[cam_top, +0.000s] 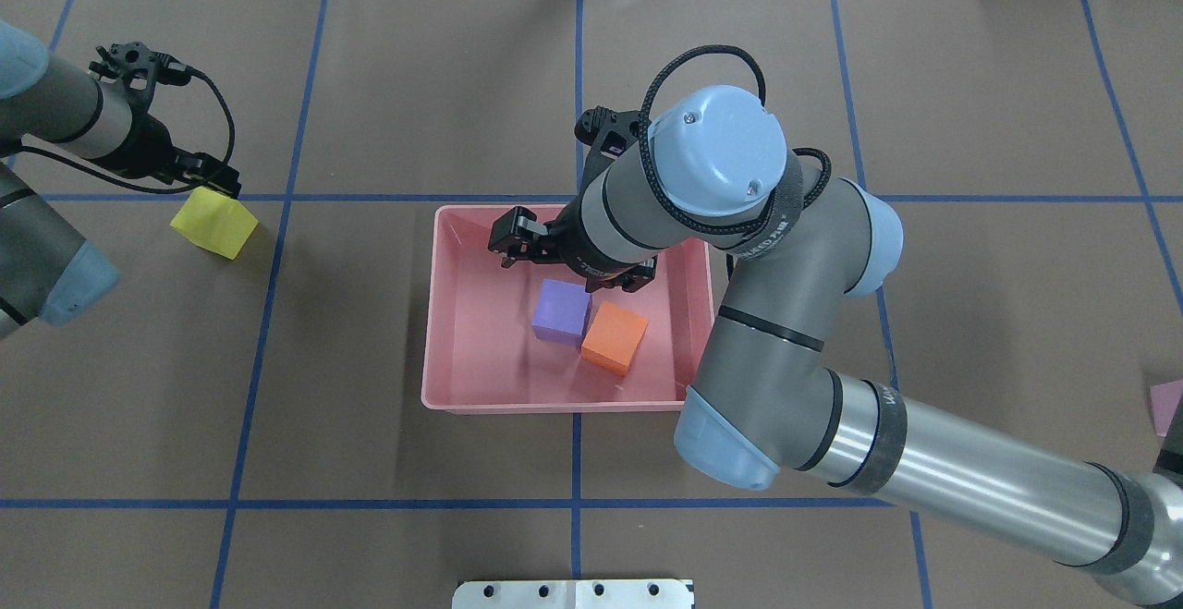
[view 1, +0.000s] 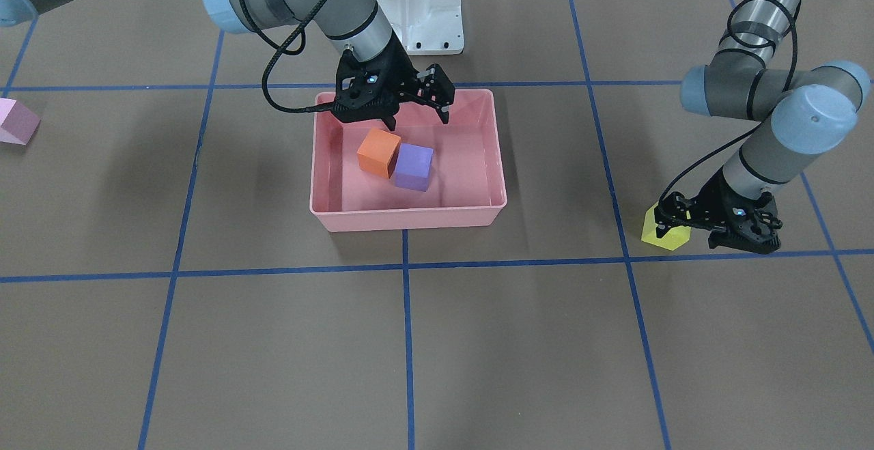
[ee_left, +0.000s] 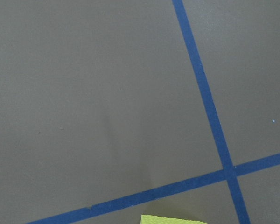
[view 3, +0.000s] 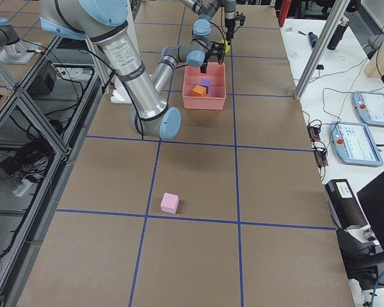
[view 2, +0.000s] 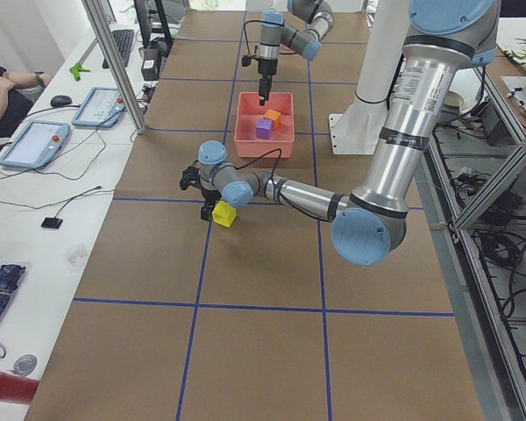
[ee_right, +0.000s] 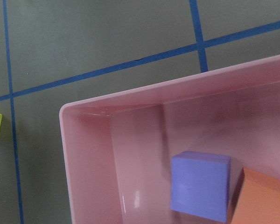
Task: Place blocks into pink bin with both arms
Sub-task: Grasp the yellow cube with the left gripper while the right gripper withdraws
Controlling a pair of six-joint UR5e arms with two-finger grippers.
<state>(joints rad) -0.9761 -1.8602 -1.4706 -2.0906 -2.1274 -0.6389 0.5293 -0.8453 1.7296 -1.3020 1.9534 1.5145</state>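
Front view: I'd call it half done. The orange block (view 1: pixel 379 151) and purple block (view 1: pixel 414 166) lie touching inside the pink bin (view 1: pixel 410 218). My right gripper (view 1: pixel 418 117) hangs above the bin, fingers wide and empty. Well off the bin, my left gripper (view 1: pixel 713 228) is spread wide, one finger at the yellow-green block (view 1: pixel 670 240). Right-side view: the pale pink block (view 3: pixel 170 202) sits far from the bin.
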